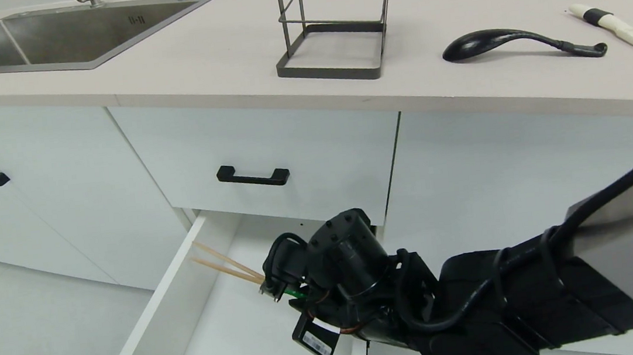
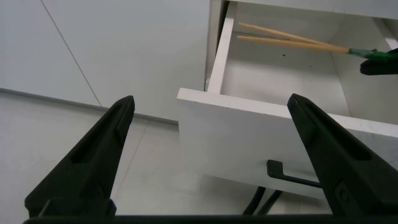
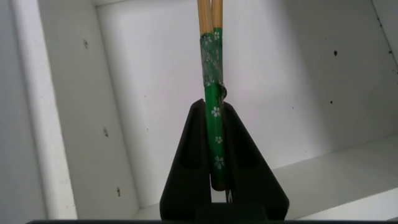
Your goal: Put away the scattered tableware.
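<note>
Right gripper (image 1: 270, 282) over the open drawer (image 1: 148, 313), carrying a pair of chopsticks (image 1: 225, 264). Likely hazards, as judged from this pose: the chopsticks are held near their green patterned ends, so the long bare tips project freely toward the drawer's side wall and may strike it if the arm swings that way; a release from above the drawer floor could let the pair bounce or roll apart; two thin round sticks in one pinch may also scissor or pivot if the grip slackens unevenly.

Right fingers (image 3: 186, 158): closed hard on the chopsticks (image 3: 211, 62), the two sticks pressed side by side between the pads; the tips hang over the white drawer interior (image 3: 37, 124), and contact with the floor cannot be told.

Left gripper (image 2: 211, 99): jaws spread wide and holding nothing; it sits low, just outside the drawer front (image 2: 249, 130), touching nothing visible.

On the countertop (image 1: 192, 55), well apart from the drawer: a black ladle (image 1: 479, 43) and a white-handled utensil (image 1: 631, 34), both not yet stowed.
</note>
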Tool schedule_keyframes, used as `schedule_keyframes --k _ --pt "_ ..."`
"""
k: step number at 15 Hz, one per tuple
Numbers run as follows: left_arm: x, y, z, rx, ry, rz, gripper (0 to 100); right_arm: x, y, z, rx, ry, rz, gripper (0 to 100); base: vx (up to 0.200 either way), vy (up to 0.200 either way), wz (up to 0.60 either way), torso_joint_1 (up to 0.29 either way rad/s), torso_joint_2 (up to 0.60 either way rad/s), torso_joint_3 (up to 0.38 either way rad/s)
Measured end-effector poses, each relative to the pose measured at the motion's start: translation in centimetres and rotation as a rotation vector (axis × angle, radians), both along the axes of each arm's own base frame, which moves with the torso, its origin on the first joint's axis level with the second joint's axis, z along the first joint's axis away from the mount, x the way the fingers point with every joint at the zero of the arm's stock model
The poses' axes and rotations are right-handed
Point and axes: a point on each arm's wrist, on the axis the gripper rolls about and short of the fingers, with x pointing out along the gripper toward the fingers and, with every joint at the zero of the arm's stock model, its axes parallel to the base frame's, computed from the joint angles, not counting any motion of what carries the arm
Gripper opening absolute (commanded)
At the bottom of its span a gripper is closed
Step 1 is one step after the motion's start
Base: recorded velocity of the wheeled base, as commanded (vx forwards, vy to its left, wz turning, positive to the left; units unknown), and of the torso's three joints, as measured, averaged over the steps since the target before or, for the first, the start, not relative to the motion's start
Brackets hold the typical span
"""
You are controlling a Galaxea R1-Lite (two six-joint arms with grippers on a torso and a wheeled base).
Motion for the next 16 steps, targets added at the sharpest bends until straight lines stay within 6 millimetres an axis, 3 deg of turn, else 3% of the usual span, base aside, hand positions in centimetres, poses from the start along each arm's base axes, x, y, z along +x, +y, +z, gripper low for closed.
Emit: schedule_keyframes --k 16 --pt "0.0 0.0 0.0 0.000 0.000 0.000 100 2.7 2.5 -4.4 -0.079 0.065 -0.044 0 0.000 0.000 0.00 0.000 0.00 0.000"
